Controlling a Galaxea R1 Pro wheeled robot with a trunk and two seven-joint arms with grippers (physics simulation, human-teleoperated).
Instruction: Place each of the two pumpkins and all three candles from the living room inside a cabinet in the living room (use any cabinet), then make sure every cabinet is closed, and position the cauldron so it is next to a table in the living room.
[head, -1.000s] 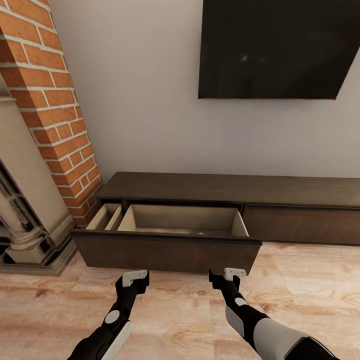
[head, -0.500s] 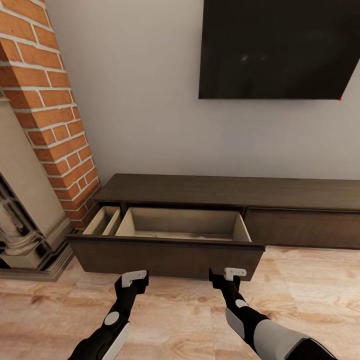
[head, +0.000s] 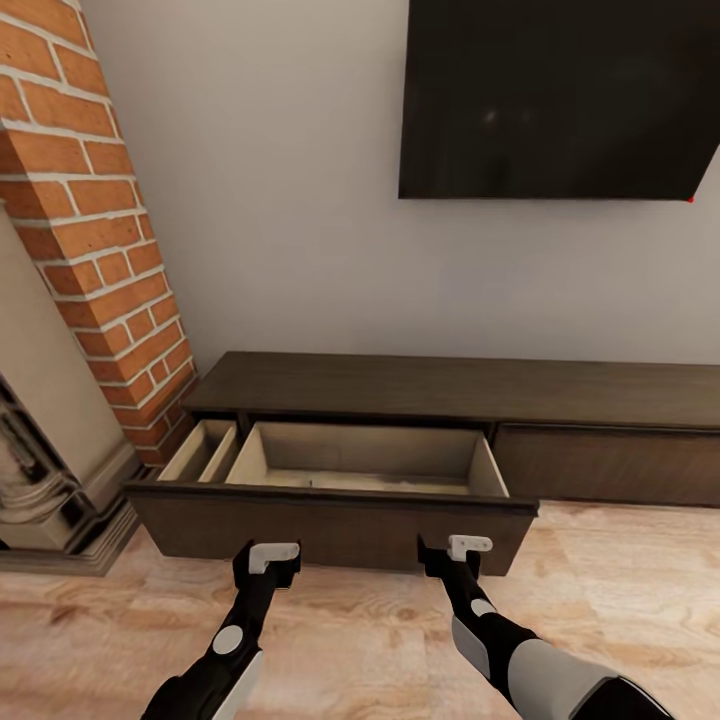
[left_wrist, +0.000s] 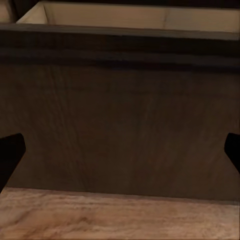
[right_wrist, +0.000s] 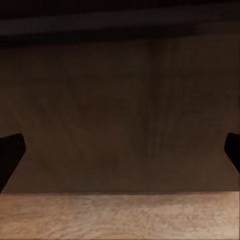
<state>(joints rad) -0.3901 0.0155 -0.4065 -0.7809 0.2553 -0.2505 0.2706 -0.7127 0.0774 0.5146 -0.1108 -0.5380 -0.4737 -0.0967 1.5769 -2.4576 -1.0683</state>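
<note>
Wood floor, cabinet drawer out, interior bare; left gripper and right gripper wide open, empty, near drawer front.

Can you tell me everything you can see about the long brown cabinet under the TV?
The cabinet is a long, low unit of dark brown wood standing on the light plank floor against the wall. Its left drawer is pulled out, showing a pale tan inside split into a narrow and a wide compartment; nothing clear lies in it. The fronts are plain, without handles. The right drawer front is shut. Both open grippers face the pulled-out front, apparently just short of it.
</note>
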